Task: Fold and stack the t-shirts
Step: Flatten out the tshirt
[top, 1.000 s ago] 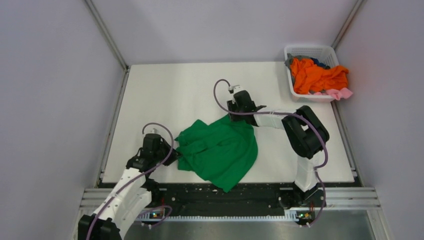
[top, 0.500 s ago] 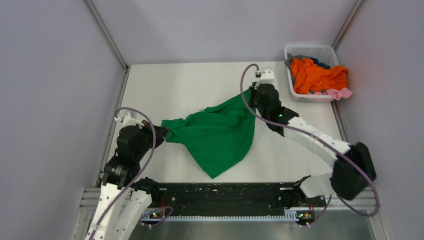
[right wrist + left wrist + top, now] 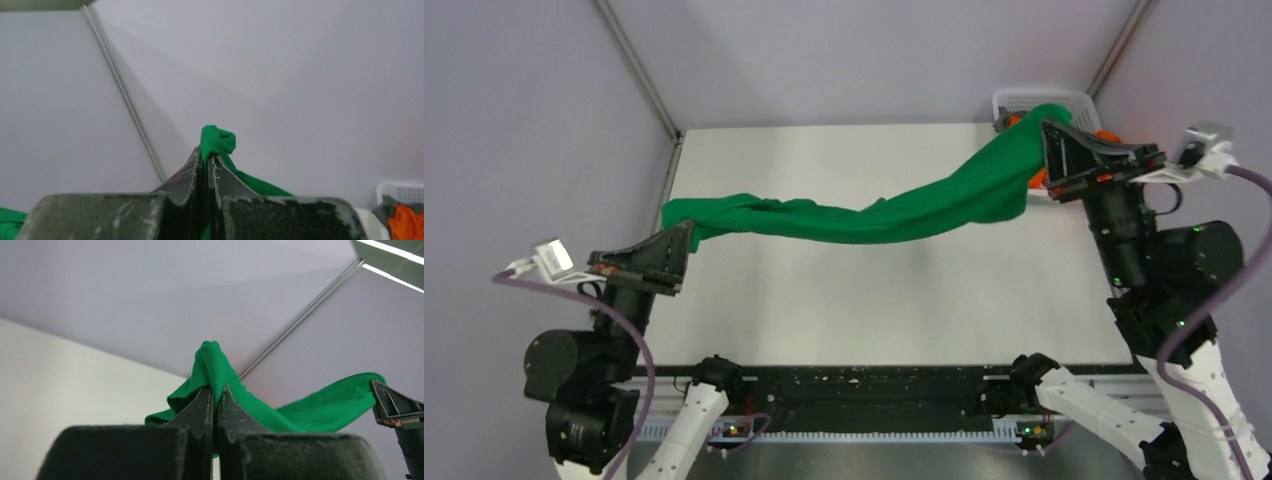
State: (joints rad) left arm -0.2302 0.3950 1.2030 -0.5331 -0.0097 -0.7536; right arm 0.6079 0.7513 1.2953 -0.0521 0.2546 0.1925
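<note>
A bright green t-shirt [image 3: 864,215] hangs stretched in the air above the white table [image 3: 854,300], bunched into a long band from left to right. My left gripper [image 3: 686,232] is shut on its left end, and in the left wrist view the green t-shirt [image 3: 220,367] pokes out past the tips of the left gripper [image 3: 216,388]. My right gripper [image 3: 1046,128] is shut on the right end, where the green t-shirt [image 3: 216,140] curls over the right gripper [image 3: 205,152]. An orange t-shirt [image 3: 406,222] lies in the basket, mostly hidden in the top view.
The white lattice basket [image 3: 1016,99] sits at the table's far right corner, largely covered by the raised cloth and right arm. Grey walls close in on three sides. A black rail [image 3: 874,395] with the arm bases runs along the near edge.
Both arms have risen and pulled apart, lifting the green t-shirt off the table and stretching it out. The right gripper closed on the cloth early in this span.
</note>
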